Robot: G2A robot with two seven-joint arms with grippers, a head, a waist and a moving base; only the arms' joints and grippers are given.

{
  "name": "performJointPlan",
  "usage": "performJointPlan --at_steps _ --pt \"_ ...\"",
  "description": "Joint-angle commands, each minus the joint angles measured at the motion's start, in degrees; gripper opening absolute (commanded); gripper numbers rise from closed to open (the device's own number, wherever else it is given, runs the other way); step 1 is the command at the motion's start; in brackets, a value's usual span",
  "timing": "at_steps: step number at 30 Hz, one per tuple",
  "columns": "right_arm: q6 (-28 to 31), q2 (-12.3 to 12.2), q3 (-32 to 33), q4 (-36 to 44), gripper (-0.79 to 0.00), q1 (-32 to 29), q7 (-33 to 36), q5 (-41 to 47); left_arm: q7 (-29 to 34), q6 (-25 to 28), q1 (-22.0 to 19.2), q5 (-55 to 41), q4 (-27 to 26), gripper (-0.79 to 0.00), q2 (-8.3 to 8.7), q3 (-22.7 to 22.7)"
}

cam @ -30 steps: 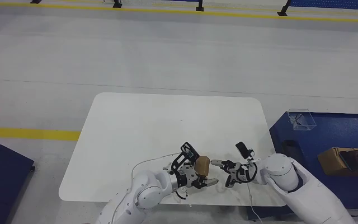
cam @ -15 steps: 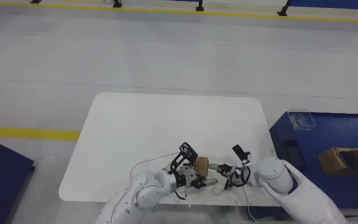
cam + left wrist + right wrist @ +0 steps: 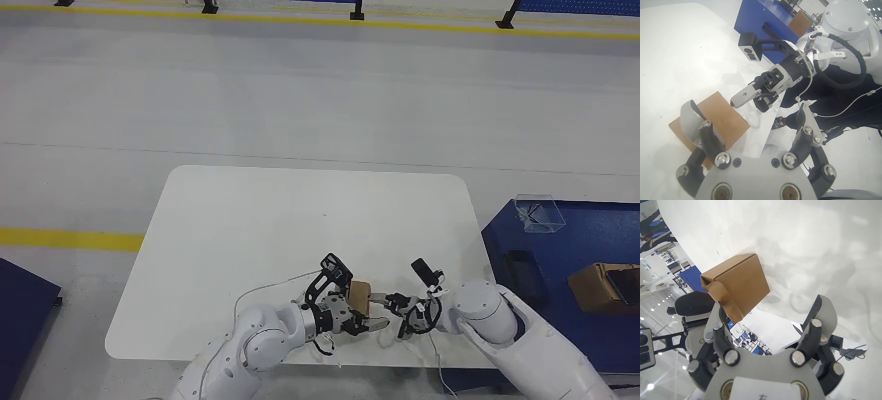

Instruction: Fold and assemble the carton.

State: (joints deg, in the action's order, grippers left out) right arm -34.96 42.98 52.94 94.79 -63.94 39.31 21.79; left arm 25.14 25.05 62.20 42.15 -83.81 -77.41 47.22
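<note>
Close to the front edge of the table (image 3: 250,230), the right gripper (image 3: 769,304) stood with its fingers spread wide and held nothing. Within the last second it had travelled toward the carton (image 3: 742,279), so that one fingertip was now just beside the loose flap (image 3: 721,294) hanging from the carton's end; before, it had already been close. The carton itself had hardly shifted. It stood on the table between the two grippers, its body already squared, but this flap was bent outward and not tucked, so the approach probably prepared the closing step. The left gripper (image 3: 745,110) was also wide open; one finger lay over the carton's top face, though whether it pressed or only hovered could not be told. Farther out, beside the table, stood a blue stand (image 3: 580,235) with a brown box (image 3: 605,285) and a clear container (image 3: 538,212), well apart from the work. What could hinder was that left finger over the carton, and the table edge just beside it.
</note>
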Motion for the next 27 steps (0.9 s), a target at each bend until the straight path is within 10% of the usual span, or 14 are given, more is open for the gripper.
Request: performJointPlan --at_steps 1,19,27 --pt "-0.02 0.16 -0.08 -0.05 0.0 0.09 0.18 0.05 -0.06 -0.07 0.05 -0.07 0.08 0.0 -0.01 0.01" --pt "1.17 0.36 3.03 2.26 0.0 -2.25 -0.68 -0.35 0.2 -4.26 2.4 -3.23 -4.75 0.0 0.56 3.35" --pt "1.21 0.43 4.42 3.03 0.0 -3.01 -0.21 -0.47 9.45 -24.22 5.12 -12.68 -10.42 0.0 1.17 9.53"
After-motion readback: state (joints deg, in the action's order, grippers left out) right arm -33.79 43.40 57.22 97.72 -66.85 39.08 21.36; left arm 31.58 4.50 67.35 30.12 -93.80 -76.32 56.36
